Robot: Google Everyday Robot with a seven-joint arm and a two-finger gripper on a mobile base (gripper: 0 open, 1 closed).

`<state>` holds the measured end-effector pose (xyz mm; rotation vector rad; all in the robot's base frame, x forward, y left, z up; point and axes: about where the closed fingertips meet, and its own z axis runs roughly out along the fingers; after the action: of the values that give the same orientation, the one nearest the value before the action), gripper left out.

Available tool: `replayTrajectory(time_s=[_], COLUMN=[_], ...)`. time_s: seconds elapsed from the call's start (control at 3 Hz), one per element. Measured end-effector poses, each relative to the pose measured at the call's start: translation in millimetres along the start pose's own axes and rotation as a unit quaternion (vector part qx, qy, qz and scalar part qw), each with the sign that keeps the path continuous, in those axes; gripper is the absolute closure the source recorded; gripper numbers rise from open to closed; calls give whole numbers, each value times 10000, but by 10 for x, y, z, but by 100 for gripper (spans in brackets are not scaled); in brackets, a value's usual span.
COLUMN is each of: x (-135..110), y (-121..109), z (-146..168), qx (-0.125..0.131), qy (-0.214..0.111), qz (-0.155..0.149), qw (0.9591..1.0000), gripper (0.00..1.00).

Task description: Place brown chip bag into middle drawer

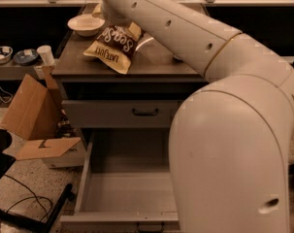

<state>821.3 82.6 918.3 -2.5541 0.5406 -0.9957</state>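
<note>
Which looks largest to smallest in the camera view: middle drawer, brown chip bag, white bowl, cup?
1. middle drawer
2. brown chip bag
3. white bowl
4. cup
Pincer at the bag's top edge: too hidden to rank.

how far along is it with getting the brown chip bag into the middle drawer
Done: the middle drawer is pulled open, its visible floor bare. In hand: the gripper is at the upper end of the brown chip bag, whose lower end rests on the countertop; whether it grips the bag cannot be seen. Left: lifting the bag, bringing it down to the drawer and letting go.
</note>
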Motion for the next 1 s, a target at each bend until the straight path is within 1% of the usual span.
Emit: replayTrajectory(time_s=[1.0], x=[-1], y=[0], z=[1], qx=[0], qy=[-1], qz=[0], qw=[10000], gripper=[87])
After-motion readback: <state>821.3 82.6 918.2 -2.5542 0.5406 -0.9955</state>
